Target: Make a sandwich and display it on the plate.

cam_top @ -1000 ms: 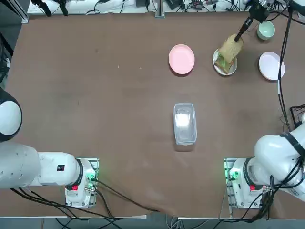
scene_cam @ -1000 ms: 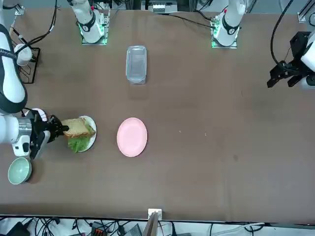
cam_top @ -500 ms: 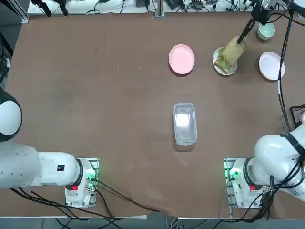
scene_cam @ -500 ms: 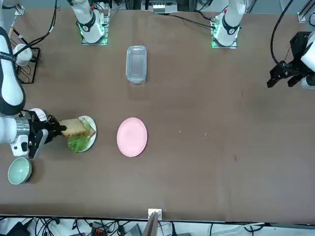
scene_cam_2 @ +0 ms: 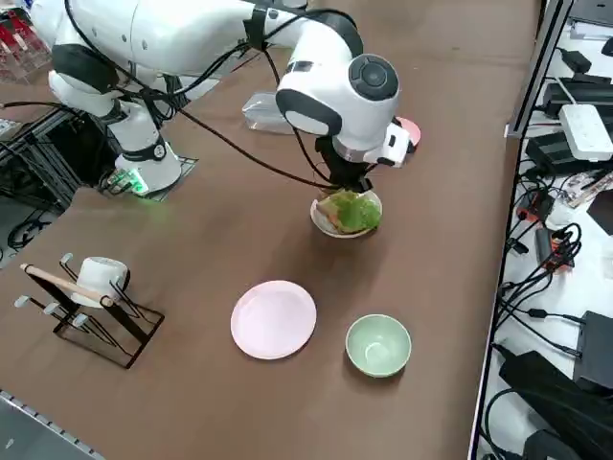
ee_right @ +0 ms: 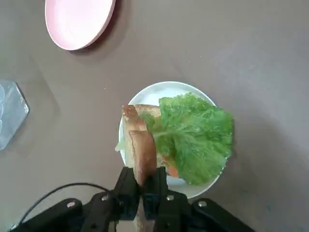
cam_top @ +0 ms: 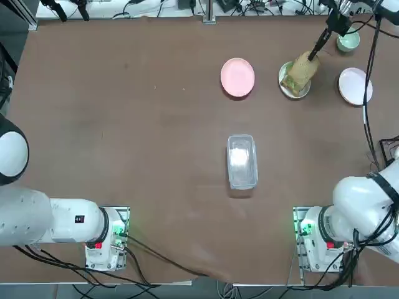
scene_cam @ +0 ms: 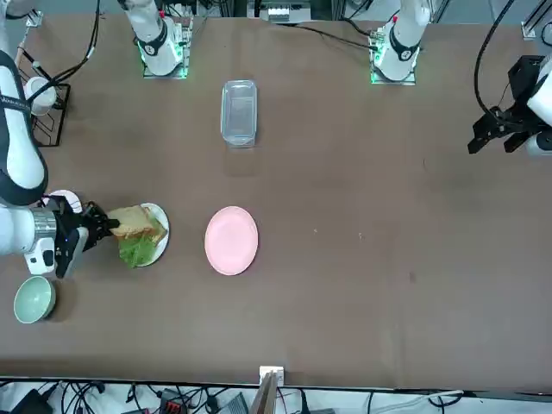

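- One bread slice [ee_right: 141,153] is pinched on edge in the right gripper [ee_right: 141,189], above the white plate [ee_right: 198,186].
- Lettuce [ee_right: 193,137] (with orange filling) lies there uncovered; judged next: lay the slice flat on it.

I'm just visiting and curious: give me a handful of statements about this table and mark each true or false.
1. The right end effector is shut on a toast slice held on edge over the white plate. True.
2. A lettuce leaf lies on the white plate. True.
3. The pink plate carries the sandwich. False: it is bare; the bread and lettuce are on the white plate.
4. The clear container sits beside the green cup. False: it sits mid-table, far from the cup.
5. The green cup stands on the table apart from the white plate. True.
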{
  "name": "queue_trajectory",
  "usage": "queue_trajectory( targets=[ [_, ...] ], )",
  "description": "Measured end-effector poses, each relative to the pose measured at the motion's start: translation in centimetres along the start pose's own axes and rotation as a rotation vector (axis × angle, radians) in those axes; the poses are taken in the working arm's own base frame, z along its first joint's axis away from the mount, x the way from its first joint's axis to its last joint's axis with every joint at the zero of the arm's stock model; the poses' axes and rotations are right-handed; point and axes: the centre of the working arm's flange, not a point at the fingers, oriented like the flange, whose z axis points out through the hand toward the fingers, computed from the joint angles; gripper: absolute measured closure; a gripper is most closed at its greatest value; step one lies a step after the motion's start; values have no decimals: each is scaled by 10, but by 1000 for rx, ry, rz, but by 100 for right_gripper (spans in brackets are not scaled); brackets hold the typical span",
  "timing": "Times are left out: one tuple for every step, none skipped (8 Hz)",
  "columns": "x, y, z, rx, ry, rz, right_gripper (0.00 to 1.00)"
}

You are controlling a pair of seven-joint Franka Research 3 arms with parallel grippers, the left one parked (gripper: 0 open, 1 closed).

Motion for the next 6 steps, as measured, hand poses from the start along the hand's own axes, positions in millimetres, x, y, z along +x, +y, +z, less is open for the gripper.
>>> queue_trajectory(
  targets=[
    [2,0,3,5,-1,4,92],
    [5,-1,4,5,-1,5,92],
    [9,-2,6,8,-1,5,92],
    [12,-2,10,14,-2,5,92],
    [12,-1,14,20,-2,6,90],
    [11,1,17,26,-1,8,89]
  ],
)
